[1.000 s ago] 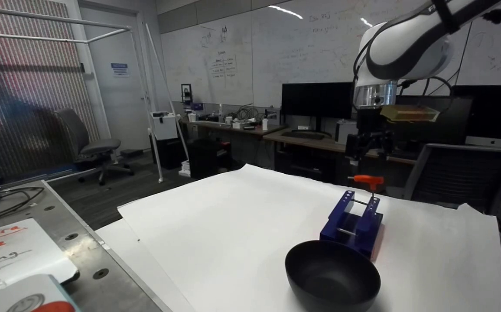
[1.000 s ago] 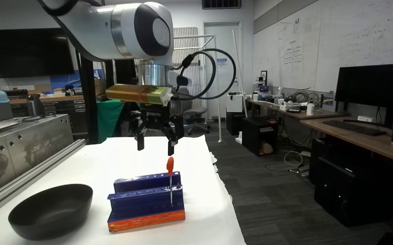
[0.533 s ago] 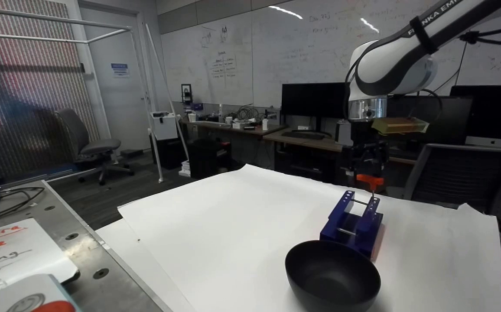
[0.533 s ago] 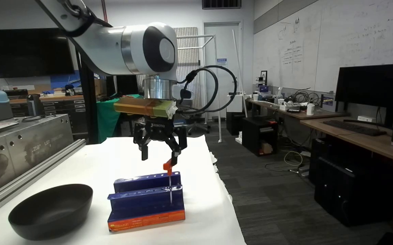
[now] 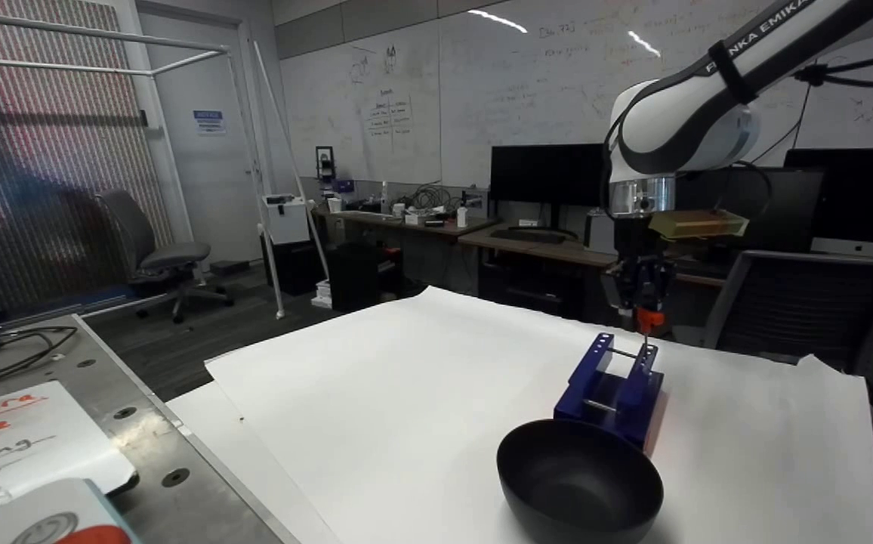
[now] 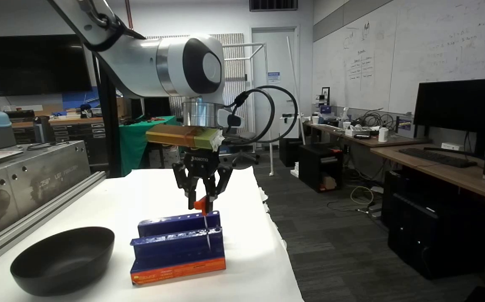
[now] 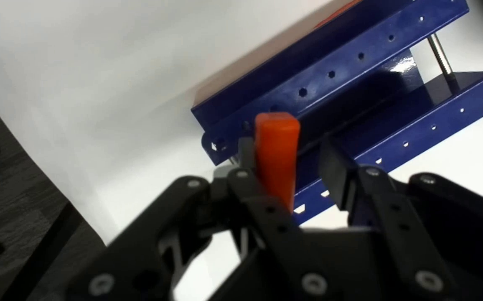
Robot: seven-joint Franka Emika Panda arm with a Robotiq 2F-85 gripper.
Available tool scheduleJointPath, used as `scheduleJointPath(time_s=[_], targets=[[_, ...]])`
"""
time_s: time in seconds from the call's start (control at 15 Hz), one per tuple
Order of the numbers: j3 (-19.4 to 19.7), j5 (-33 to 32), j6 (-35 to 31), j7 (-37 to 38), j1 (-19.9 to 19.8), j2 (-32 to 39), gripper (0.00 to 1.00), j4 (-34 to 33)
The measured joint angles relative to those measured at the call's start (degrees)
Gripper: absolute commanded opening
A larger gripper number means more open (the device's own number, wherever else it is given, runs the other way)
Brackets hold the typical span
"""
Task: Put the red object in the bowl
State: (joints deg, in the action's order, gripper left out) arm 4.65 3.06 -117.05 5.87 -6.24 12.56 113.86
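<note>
The red object (image 6: pixel 201 205), a red-orange T-shaped handle on a thin metal shaft, stands in a hole at the end of the blue rack (image 6: pixel 177 251), leaning slightly. My gripper (image 7: pixel 289 161) is around the handle, pointing down and part-way closed. In the wrist view, the handle lies against the left finger (image 7: pixel 246 152), while a gap separates it from the right finger (image 7: pixel 336 173). The black bowl (image 5: pixel 580 483) sits upright beside the rack with nothing in it. The gripper's fingers partly cover the handle in both exterior views.
White paper (image 5: pixel 376 408) covers the table under the bowl and rack. A metal beam (image 6: pixel 37 176) runs along the table's side past the bowl. An office chair (image 5: pixel 814 302) stands behind the table, near the arm.
The gripper has come down from above the red handle to around it, and its jaws have narrowed. The handle has turned and tilted, and the rack has shifted slightly towards the bowl's side.
</note>
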Motion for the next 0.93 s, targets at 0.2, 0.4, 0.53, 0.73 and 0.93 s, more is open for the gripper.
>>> scheduleJointPath(time_s=[0.2,0.4,0.53,0.73,0.93], targets=[[0.3,0.0,0.0,0.1,-0.3,-0.2,0.05,-0.5],[0.7,0.2,-0.4,0.9,-0.6,-1.3,0.05,-1.4],[1.1,0.7,-0.5,2.5,-0.6,-3.1,0.05,-2.2],[1.4,6.7,1.6,5.3,-0.8,-7.6,0.05,-3.9],[1.4,14.8,6.1,8.1,-0.8,-11.1,0.05,-5.5]])
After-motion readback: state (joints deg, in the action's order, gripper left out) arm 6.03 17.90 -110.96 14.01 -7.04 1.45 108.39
